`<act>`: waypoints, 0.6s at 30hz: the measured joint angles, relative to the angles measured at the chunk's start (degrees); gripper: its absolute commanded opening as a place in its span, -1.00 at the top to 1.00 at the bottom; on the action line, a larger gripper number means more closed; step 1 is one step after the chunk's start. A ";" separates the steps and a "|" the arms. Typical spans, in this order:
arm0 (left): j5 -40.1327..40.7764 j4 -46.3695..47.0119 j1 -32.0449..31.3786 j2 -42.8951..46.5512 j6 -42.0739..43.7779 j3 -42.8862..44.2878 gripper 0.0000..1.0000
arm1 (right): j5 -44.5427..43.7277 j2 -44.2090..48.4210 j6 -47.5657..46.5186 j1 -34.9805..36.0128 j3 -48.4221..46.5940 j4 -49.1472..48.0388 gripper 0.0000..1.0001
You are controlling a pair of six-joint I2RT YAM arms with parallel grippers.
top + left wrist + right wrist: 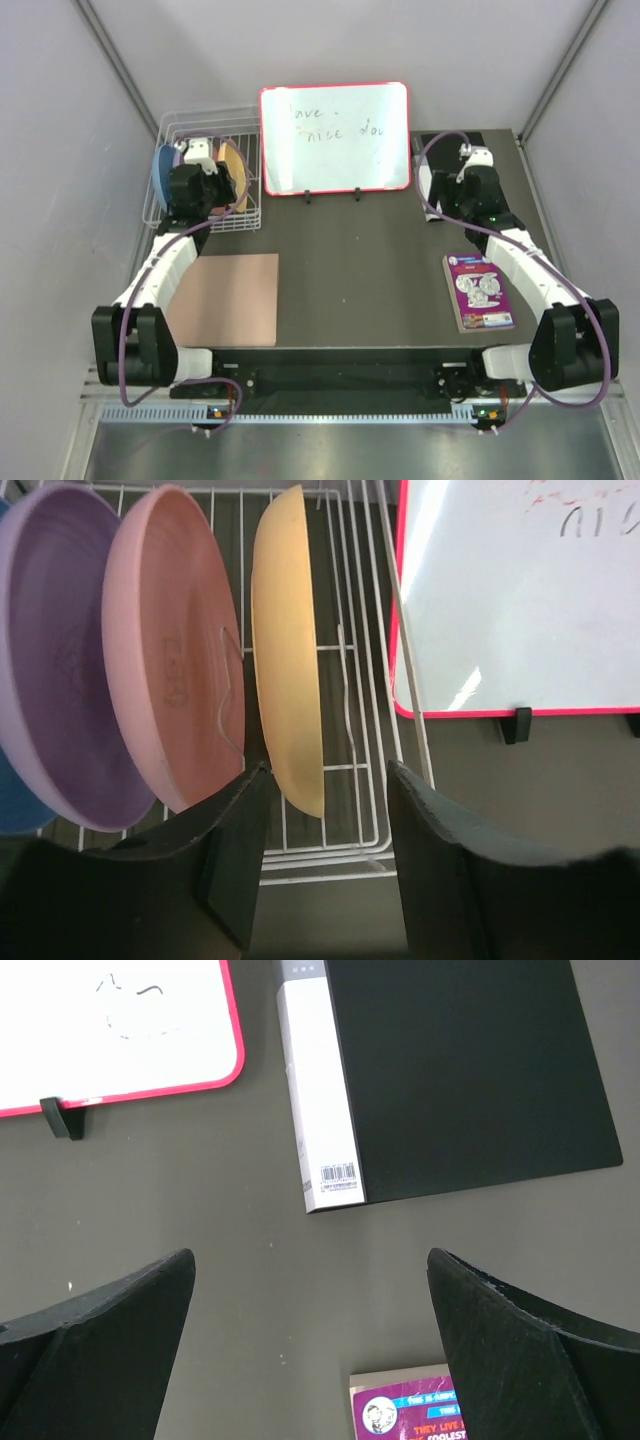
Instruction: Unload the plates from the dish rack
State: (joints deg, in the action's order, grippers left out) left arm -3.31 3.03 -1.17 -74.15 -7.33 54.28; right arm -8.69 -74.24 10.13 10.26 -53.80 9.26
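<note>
The left claw point(325, 780) is closing, its jaws straddling the lower edge of the orange-yellow plate point(287, 650), which stands upright in the dish rack point(352, 767) at the far left of the table point(350, 260). The pink plate point(170, 670), lavender plate point(55, 670) and light blue plate point(10, 815) line up to its left, and a red-framed whiteboard point(520, 590) stands just beside the rack's right wall. The right claw point(310, 1260) is released above bare table, near a black binder point(460, 1060) and a purple booklet point(405, 1405).

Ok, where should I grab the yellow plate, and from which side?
Pinch the yellow plate by the rim nearest the left gripper, edge-on: it stands on edge in the rack, so one finger should fit the gap beside the pink plate, the other its open side toward the whiteboard.
</note>
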 measured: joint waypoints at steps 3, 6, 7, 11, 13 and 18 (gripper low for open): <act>3.02 0.87 -0.90 -3.41 0.20 0.31 0.10 | 0.00 -1.01 -0.02 0.17 -0.15 0.22 -0.99; 5.46 2.60 -1.92 -6.12 0.59 0.31 0.31 | 0.00 -2.40 -0.04 0.20 -0.94 0.42 -0.99; 6.45 3.43 -2.36 -7.04 1.01 0.33 0.40 | -0.02 -2.80 -0.04 0.20 -1.16 0.42 -0.99; 10.82 5.33 -3.43 -8.74 2.32 0.48 0.86 | -0.07 -3.72 -0.09 0.22 -1.51 0.66 -0.99; 13.14 6.29 -3.61 -8.92 2.82 0.87 1.00 | -0.28 -4.20 -0.09 0.24 -1.51 0.66 -1.00; 16.79 9.84 -5.97 -9.68 4.35 1.73 1.00 | -0.57 -4.72 -0.09 0.24 -1.51 0.92 -0.99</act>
State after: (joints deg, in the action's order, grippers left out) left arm 13.47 12.86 -7.14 -83.83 -2.98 56.01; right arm -9.26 -78.96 10.04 10.50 -55.31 10.17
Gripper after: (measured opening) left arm 0.013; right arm 0.996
